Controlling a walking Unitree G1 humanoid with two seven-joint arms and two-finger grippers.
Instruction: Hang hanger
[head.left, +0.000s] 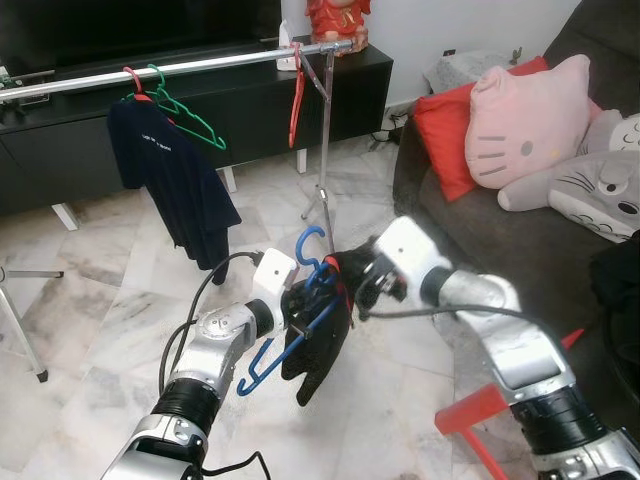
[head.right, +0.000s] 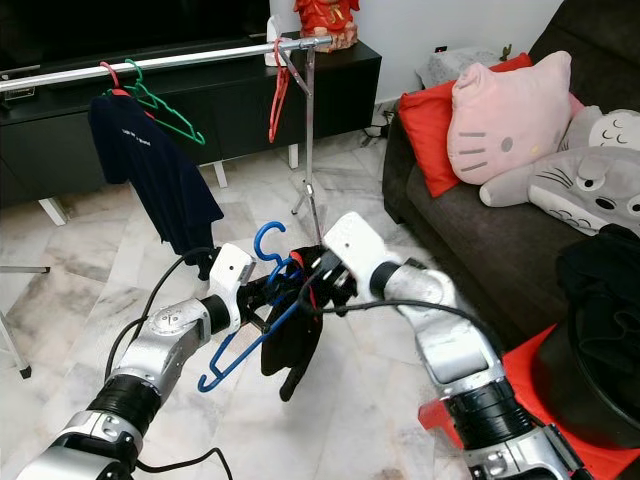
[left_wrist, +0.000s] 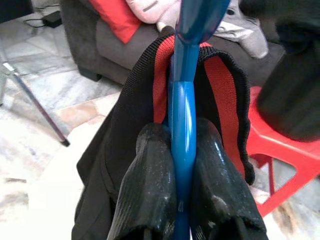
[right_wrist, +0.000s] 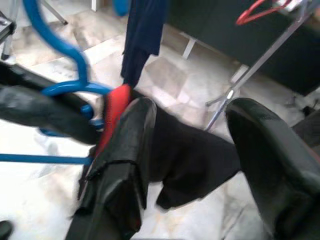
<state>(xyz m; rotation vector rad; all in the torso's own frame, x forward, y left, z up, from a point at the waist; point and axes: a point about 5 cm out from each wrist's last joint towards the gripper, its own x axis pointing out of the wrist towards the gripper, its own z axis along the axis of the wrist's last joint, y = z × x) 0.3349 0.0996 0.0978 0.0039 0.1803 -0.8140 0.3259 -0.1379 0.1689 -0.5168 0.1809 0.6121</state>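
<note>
The left gripper (left_wrist: 181, 165) has its fingers squeezed tight on the blue plastic hanger (head.left: 300, 325), which carries a black cloth with red trim (head.left: 318, 345). The right gripper (right_wrist: 190, 150) is just beside it, fingers wide apart around the cloth, holding nothing. The long silver rail (head.left: 180, 66) is well above and beyond the hanger, whose hook points up toward it.
</note>
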